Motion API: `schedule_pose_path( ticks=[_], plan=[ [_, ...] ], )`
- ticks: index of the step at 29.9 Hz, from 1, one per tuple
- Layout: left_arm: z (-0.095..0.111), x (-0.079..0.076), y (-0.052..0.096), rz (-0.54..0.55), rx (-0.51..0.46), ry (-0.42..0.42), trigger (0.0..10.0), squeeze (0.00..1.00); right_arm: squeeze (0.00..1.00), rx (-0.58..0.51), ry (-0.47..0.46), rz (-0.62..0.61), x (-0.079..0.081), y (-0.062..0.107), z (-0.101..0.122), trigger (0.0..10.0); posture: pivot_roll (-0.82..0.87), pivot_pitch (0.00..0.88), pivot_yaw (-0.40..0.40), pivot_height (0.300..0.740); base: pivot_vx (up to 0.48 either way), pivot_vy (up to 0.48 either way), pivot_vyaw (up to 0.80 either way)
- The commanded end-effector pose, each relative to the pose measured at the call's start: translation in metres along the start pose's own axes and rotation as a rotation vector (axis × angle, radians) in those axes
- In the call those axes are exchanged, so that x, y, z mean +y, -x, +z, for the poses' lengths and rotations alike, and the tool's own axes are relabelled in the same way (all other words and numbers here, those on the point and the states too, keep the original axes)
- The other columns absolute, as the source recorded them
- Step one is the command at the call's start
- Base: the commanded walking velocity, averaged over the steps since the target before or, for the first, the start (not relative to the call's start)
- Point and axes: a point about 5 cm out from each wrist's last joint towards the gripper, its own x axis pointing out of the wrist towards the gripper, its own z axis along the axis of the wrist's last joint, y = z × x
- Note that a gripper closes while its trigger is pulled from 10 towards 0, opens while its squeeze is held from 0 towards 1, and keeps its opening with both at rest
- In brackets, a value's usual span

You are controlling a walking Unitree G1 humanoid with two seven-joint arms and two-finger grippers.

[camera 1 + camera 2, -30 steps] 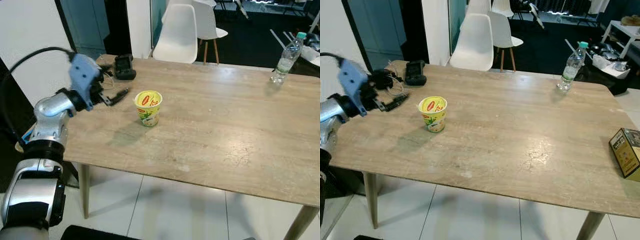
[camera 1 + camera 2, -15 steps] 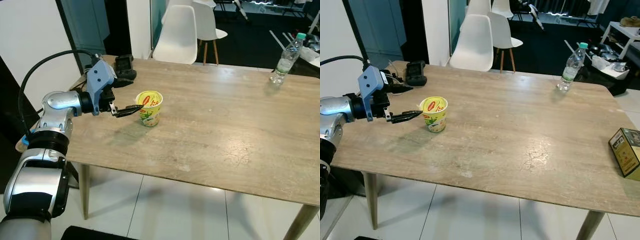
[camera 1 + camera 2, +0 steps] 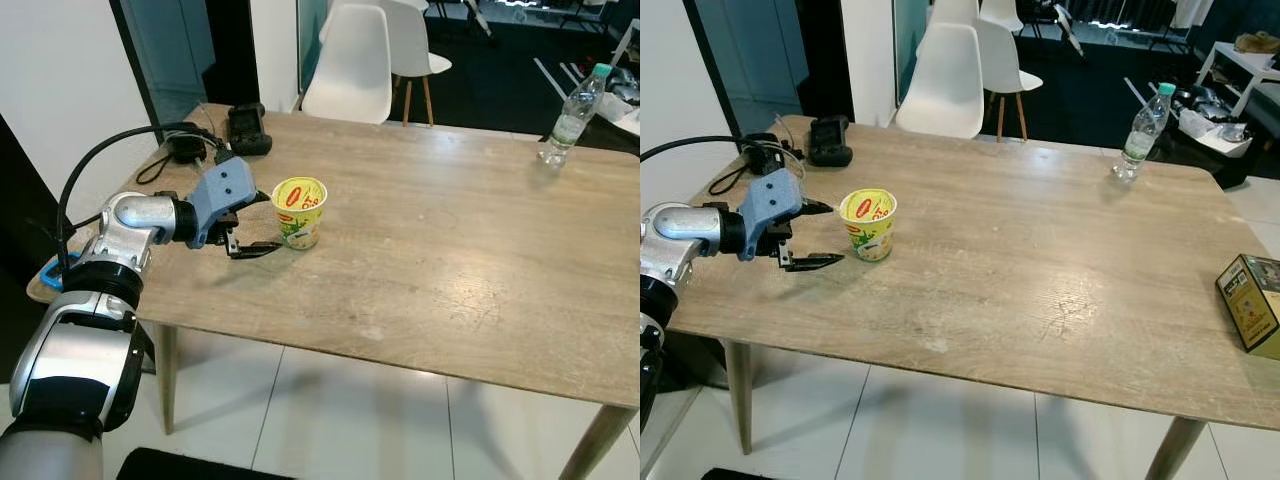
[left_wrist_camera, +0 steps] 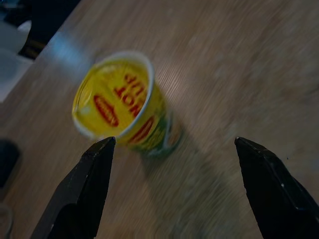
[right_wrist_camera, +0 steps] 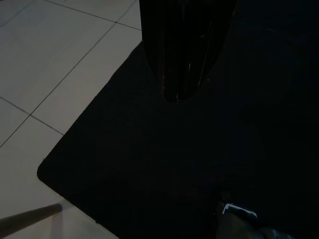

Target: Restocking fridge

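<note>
Left eye view: left claw point(image 3: 262, 228) wide open, empty, beside noodle cup point(image 3: 299, 212); bottle point(image 3: 574, 115) well apart.

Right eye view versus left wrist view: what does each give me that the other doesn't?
Right eye alone: the water bottle at the table's far side and a yellow box at the right edge. Left wrist alone: a close look at the cup's printed lid beyond the left fingertip. Both: the yellow cup upright on the wooden table, left claw open beside it.
</note>
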Motion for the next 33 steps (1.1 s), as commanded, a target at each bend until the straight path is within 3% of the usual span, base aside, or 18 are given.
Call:
schedule_pose_path(
  ticks=[1, 5, 8, 11, 13, 14, 15, 20, 21, 23, 25, 26, 30, 33],
  plan=[
    [0.006, -0.001, -0.010, 0.006, -0.014, -0.017, 10.0, 0.00, 0.00, -0.014, 0.011, -0.008, -0.005, 0.001, 0.002, 10.0, -0.07, 0.053, -0.065, 0.740, 0.000, 0.000, 0.00],
    [0.014, 0.004, -0.014, 0.056, -0.081, -0.008, 10.0, 0.00, 0.00, -0.034, 0.011, -0.012, -0.006, 0.000, 0.008, 10.0, -0.07, 0.046, -0.064, 0.740, 0.000, 0.000, 0.00],
    [0.039, 0.013, -0.013, 0.096, -0.246, -0.016, 10.0, 0.00, 0.00, -0.044, 0.016, -0.009, -0.004, -0.002, 0.015, 10.0, -0.06, 0.015, -0.068, 0.740, 0.000, 0.000, 0.00],
    [0.052, 0.017, -0.010, 0.099, -0.329, -0.028, 10.0, 0.00, 0.00, -0.045, 0.020, -0.006, -0.003, -0.003, 0.018, 10.0, -0.05, 0.003, -0.067, 0.740, 0.000, 0.000, 0.00],
    [0.071, 0.018, 0.001, 0.070, -0.469, -0.023, 10.0, 0.00, 0.00, -0.044, 0.019, -0.005, -0.002, -0.004, 0.020, 10.0, -0.04, 0.000, -0.068, 0.740, 0.000, 0.000, 0.00],
    [0.071, 0.018, 0.001, 0.070, -0.469, -0.023, 10.0, 0.00, 0.00, -0.044, 0.019, -0.005, -0.002, -0.004, 0.020, 10.0, -0.04, 0.000, -0.068, 0.740, 0.000, 0.000, 0.00],
    [0.084, 0.019, 0.011, 0.074, -0.586, 0.001, 10.0, 0.00, 0.00, -0.044, 0.018, -0.005, -0.001, -0.005, 0.023, 10.0, -0.02, 0.000, -0.068, 0.740, 0.000, 0.000, 0.00],
    [0.096, 0.020, 0.022, 0.160, -0.724, 0.067, 10.0, 0.00, 0.00, -0.044, 0.016, -0.008, -0.002, -0.005, 0.026, 10.0, -0.01, 0.000, -0.070, 0.740, 0.000, 0.000, 0.00],
    [0.098, 0.014, 0.025, 0.233, -0.812, 0.114, 10.0, 0.00, 0.00, -0.046, 0.013, -0.008, -0.002, -0.006, 0.030, 10.0, 0.00, 0.000, -0.071, 0.740, 0.000, 0.000, 0.00],
    [0.097, 0.013, 0.024, 0.255, -0.835, 0.135, 10.0, 0.00, 0.00, -0.047, 0.013, -0.008, -0.001, -0.007, 0.031, 10.0, 0.01, 0.000, -0.072, 0.740, 0.000, 0.000, 0.00],
    [0.084, -0.004, 0.010, 0.330, -0.874, 0.230, 10.0, 0.00, 0.00, -0.054, 0.014, -0.005, 0.001, -0.009, 0.039, 10.0, 0.02, 0.000, -0.074, 0.740, 0.000, 0.000, 0.00],
    [0.084, -0.004, 0.010, 0.330, -0.874, 0.230, 10.0, 0.00, 0.00, -0.054, 0.014, -0.005, 0.001, -0.009, 0.039, 10.0, 0.02, 0.000, -0.074, 0.740, 0.000, 0.000, 0.00],
    [0.082, -0.031, -0.006, 0.368, -0.913, 0.353, 10.0, 0.00, 0.00, -0.077, 0.000, -0.008, 0.002, -0.011, 0.052, 10.0, 0.03, 0.000, -0.069, 0.740, 0.233, 0.000, 0.00],
    [0.088, -0.042, -0.011, 0.360, -0.935, 0.405, 10.0, 0.00, 0.00, -0.087, -0.004, -0.009, 0.003, -0.011, 0.057, 10.0, 0.03, 0.000, -0.064, 0.740, 0.336, 0.000, 0.00]
  ],
)
